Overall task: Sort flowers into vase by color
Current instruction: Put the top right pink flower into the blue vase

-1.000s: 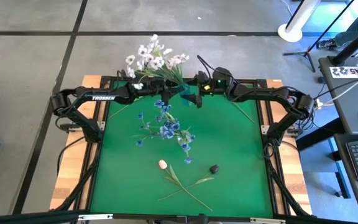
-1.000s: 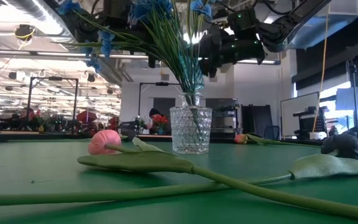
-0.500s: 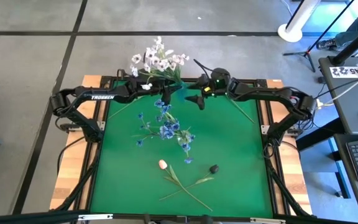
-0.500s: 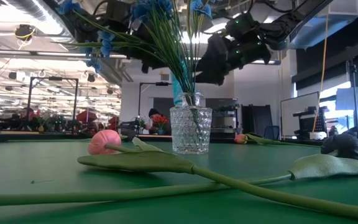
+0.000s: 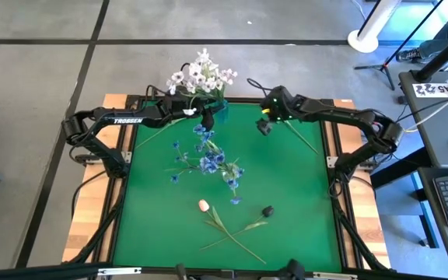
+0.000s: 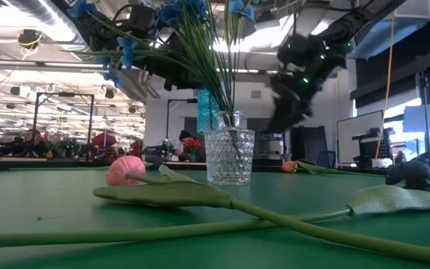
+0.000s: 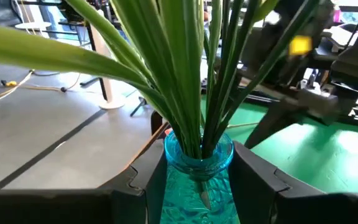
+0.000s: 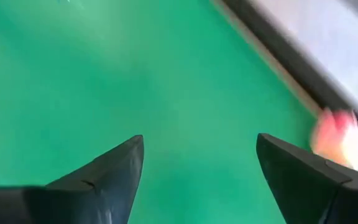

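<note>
Two dark fingers (image 8: 104, 177) of the right gripper (image 8: 199, 171) set wide apart, nothing between them. Below and beyond, plain green table mat (image 8: 135, 81). A dark border strip (image 8: 278, 59) running diagonally along the mat's edge, pale surface past it. Just beside that strip, near one fingertip but apart from it, a blurred pink tulip bud (image 8: 337, 140).

Right end effector (image 5: 264, 129) withdrew rightward from white flowers (image 5: 201, 75).
</note>
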`<control>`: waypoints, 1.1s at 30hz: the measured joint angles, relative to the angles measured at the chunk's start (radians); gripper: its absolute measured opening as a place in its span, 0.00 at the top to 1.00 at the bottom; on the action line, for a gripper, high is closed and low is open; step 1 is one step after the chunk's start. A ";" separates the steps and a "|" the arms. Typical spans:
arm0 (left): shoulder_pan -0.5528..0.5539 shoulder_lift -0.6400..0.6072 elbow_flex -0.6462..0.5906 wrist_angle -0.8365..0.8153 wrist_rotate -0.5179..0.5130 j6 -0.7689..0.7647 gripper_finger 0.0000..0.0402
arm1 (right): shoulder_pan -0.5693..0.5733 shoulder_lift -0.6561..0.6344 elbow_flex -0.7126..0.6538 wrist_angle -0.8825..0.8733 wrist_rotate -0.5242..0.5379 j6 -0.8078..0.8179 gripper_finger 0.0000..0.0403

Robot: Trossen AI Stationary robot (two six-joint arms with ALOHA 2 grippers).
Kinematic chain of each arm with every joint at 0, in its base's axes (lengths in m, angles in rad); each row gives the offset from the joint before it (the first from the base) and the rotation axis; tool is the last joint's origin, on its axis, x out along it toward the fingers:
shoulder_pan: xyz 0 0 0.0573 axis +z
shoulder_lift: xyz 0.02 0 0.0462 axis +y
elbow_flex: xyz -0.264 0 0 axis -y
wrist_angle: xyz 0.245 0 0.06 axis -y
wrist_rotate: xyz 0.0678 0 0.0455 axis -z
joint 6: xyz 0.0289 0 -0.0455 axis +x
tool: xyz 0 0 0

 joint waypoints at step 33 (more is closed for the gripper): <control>-0.041 -0.001 -0.050 0.069 0.168 0.003 0.66 | -0.233 0.011 -0.234 -0.200 0.169 0.088 0.52</control>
